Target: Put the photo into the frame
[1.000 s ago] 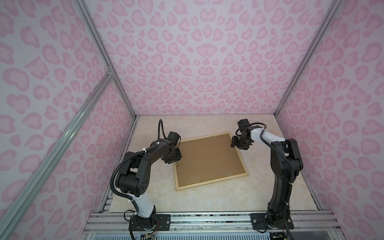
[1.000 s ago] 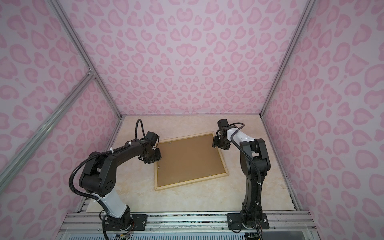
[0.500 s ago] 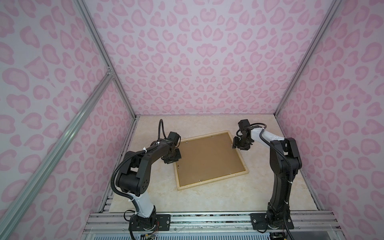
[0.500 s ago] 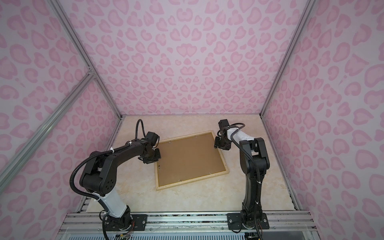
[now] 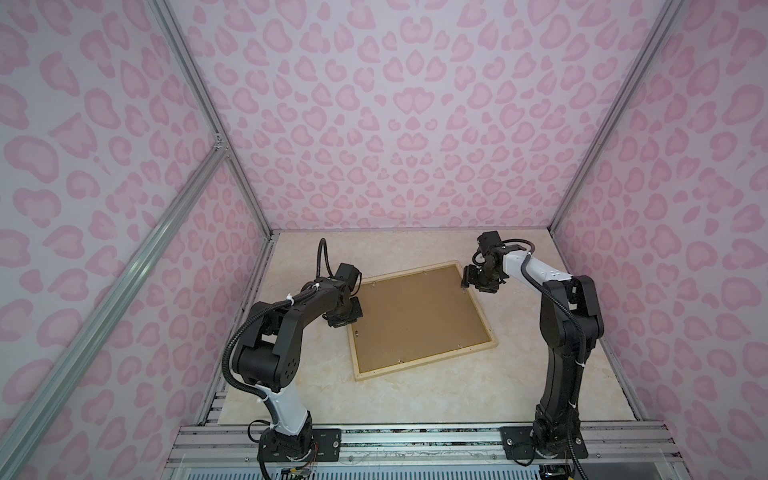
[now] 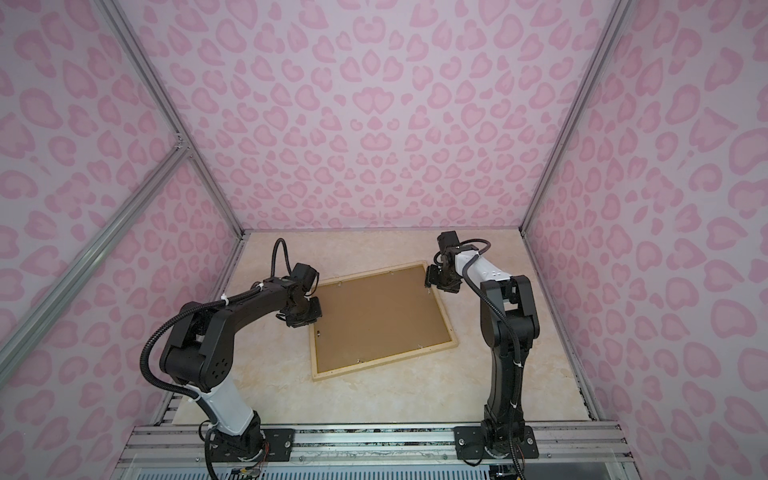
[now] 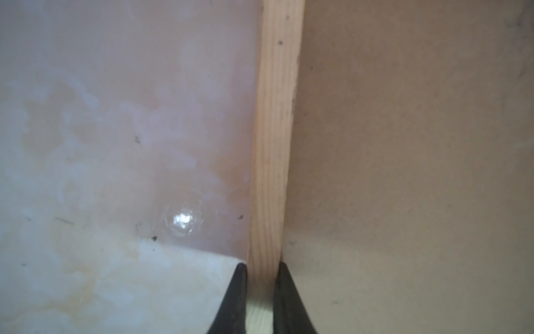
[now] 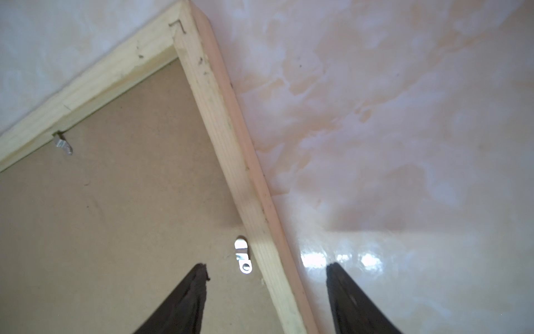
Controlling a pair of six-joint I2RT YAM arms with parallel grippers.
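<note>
My right gripper (image 8: 265, 266) has edged slightly inward over the frame (image 5: 428, 359), which lies flat. Its released jaws straddle the pale pine rail, with a metal tab (image 8: 242, 256) just inside them. My left gripper (image 7: 261, 266), arm bent low, is clenched on the opposite rail. Matte brown backing board (image 5: 415, 320) spans between them, and the glossy marbled table (image 5: 415, 411) lies open outside both.

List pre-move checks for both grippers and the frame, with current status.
1. Left gripper clamped on the frame rail: ok.
2. Right gripper open, straddling the opposite rail near the far corner: ok.
3. Frame flat on the table, back up: ok.
4. Backing board seated inside the frame: ok.
5. Clip beside the right gripper locked: cannot tell.
6. Photo under the backing board: cannot tell, not visible.
</note>
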